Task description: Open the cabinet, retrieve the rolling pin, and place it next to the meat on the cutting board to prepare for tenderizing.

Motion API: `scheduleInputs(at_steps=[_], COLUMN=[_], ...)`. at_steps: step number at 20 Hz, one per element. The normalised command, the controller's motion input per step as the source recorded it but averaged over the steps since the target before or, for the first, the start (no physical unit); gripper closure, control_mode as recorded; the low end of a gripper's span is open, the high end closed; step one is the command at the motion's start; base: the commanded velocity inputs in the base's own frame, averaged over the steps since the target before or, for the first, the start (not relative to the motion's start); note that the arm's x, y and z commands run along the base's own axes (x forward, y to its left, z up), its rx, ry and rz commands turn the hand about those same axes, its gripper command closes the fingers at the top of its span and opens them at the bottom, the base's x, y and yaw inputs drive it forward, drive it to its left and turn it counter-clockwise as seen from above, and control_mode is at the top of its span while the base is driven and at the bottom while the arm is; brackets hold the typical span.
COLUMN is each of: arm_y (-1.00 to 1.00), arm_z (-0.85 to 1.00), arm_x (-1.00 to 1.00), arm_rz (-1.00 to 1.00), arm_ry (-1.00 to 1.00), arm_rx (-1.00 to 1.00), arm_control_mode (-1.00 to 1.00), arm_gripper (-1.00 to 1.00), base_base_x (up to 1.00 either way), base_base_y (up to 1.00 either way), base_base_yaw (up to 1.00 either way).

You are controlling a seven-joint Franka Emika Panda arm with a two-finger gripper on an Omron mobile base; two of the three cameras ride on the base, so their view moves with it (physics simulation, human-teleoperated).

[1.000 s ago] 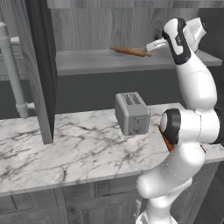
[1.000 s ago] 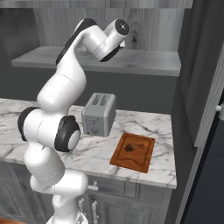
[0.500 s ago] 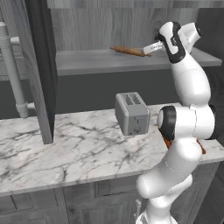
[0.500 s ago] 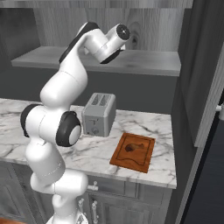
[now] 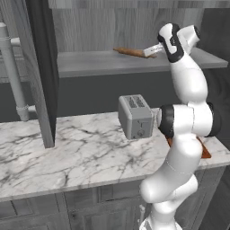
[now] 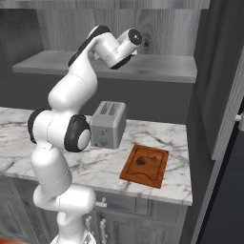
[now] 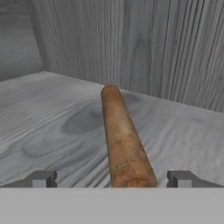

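- Reaching into the tall grey weathered-wood cabinet (image 5: 40, 67), door already swung wide, with the two-finger gripper (image 7: 112, 178) up at the grey shelf (image 6: 157, 71).
- Lying flat on that shelf, about midway along it near the back wall: the slim light-brown wooden rolling pin (image 7: 122, 140), its near end sitting between the dark fingertips (image 7: 41, 178), running away toward the back panel.
- Standing fully apart, jaws on either side of the pin, nothing clamped yet.
- Judging the step in hand: the final approach for the grasp, retrieval not yet done.
- Calling next for a small advance along the pin so the pads straddle more of its barrel, then a squeeze and a lift clear of the shelf edge.
- Waiting below, at the right end of the marble counter (image 6: 95, 162): the small orange-brown wooden cutting board (image 6: 157, 174) bearing the dark brown lump of meat (image 6: 143, 160), beside the grey metal toaster (image 6: 108, 125).
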Motion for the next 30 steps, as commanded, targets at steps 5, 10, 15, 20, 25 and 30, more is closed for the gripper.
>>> scheduleInputs(at_steps=[5, 10, 15, 20, 25, 30], arm_y=[0.04, 0.05, 0.13, 0.13, 0.11, 0.14], arm_z=[-0.06, -0.04, -0.09, -0.14, -0.12, -0.15], arm_x=[0.31, 0.28, 0.11, 0.03, 0.00, 0.00], arm_rz=[0.02, 0.02, 0.04, 0.05, 0.05, 0.05], arm_ry=[0.00, 0.00, 0.00, 0.00, -0.01, -0.02], arm_rx=[0.00, 0.00, 0.00, 0.00, 0.00, 0.00], arm_control_mode=[-1.00, -1.00, -1.00, -1.00, -1.00, -1.00], arm_gripper=[-1.00, -1.00, -1.00, -1.00, -1.00, 1.00], base_base_x=[0.00, 0.00, 0.00, 0.00, 0.00, 0.00], base_base_y=[0.00, 0.00, 0.00, 0.00, 0.00, 0.00], base_base_yaw=[0.00, 0.00, 0.00, 0.00, 0.00, 0.00])
